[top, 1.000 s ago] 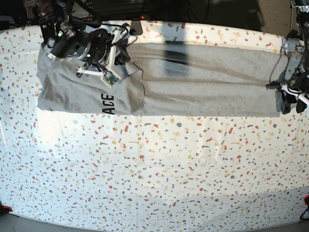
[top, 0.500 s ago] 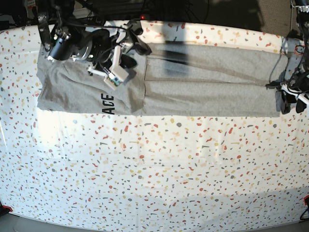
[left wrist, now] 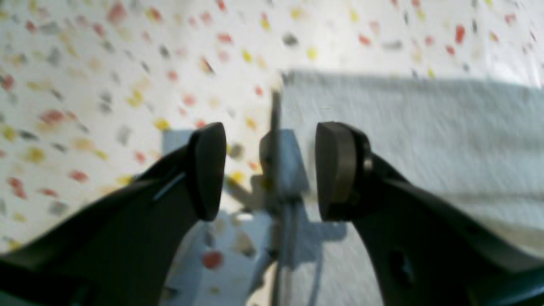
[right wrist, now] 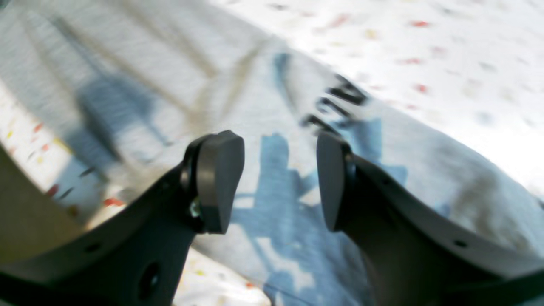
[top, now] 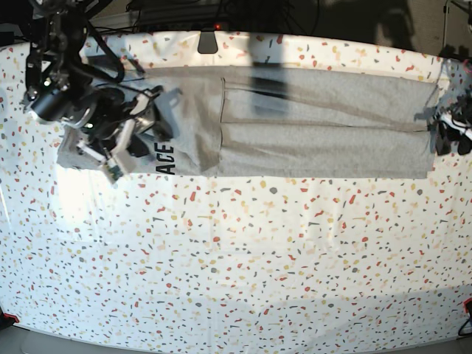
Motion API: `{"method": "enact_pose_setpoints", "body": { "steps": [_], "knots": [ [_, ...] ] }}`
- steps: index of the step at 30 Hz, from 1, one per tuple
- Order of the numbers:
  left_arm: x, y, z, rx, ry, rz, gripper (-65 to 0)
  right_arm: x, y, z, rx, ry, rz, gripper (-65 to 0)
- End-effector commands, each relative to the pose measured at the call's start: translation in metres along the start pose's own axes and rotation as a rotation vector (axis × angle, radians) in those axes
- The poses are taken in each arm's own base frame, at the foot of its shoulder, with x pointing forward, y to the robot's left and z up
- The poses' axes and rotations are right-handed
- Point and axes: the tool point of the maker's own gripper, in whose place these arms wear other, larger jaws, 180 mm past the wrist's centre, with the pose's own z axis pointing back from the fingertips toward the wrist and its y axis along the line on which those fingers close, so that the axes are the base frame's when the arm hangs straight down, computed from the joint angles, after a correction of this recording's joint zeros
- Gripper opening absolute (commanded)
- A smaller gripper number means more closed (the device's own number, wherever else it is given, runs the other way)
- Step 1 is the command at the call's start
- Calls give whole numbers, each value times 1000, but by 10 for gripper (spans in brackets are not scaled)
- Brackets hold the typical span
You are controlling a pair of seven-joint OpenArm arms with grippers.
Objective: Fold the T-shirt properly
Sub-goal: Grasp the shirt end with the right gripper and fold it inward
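The right gripper stands with its jaws apart and nothing between them, hanging over the shirt near the black letters printed on a turned-over flap. In the base view this gripper sits at the shirt's left end, just beside the letters "ACE", its arm reaching in from the table's far left corner. The left gripper is also open wide and empty; through its wrist camera one finger is over bare table and the other over grey cloth, with the shirt's edge running between them. In the base view that gripper is at the shirt's right end, right at the cloth's edge. The shirt lies flat as a long grey band across the far side of the speckled table, folded lengthwise, with a crease running along its middle and a vertical fold edge towards its left end. Whether either gripper touches the cloth cannot be told. The wrist views are blurred.
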Motion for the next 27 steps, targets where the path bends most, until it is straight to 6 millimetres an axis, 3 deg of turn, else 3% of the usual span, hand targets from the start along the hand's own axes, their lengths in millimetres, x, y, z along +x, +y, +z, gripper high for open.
{"method": "enact_pose_setpoints", "body": {
  "steps": [1, 4, 8, 12, 19, 22, 24, 26, 27],
  "knots": [
    [17, 6, 2, 5, -56, -6, -319, 9, -9, 5, -21, -35, 6, -333],
    [0, 13, -1, 11, -26, 41, -319, 6, -27, 13, -73, -38, -23, -333],
    [-13, 7, -9, -72, -29, 157, -319, 5, -40, 19, -112, -44, -40, -333],
    [-29, -3, -19, -151, -8, 256, -319, 4, -40, 20, -114, -44, -41, -333],
    [-35, -23, -26, -244, 9, 308, -323, 4, -40, 20, -114, -43, -41, -334],
    [-35, -28, -25, -269, 5, 315, -384, 4, -40, 20, -114, -43, -41, -333],
    [-34, -28, -26, -268, 1, 315, -487, 4, -40, 20, -114, -42, -41, -333],
    [-33, -28, -26, -267, -7, 316, -637, 4, -40, 20, -114, -42, -41, -333],
    [-33, -28, -26, -267, -7, 316, -650, 4, -40, 20, -114, -42, -41, -333]
  ]
}}
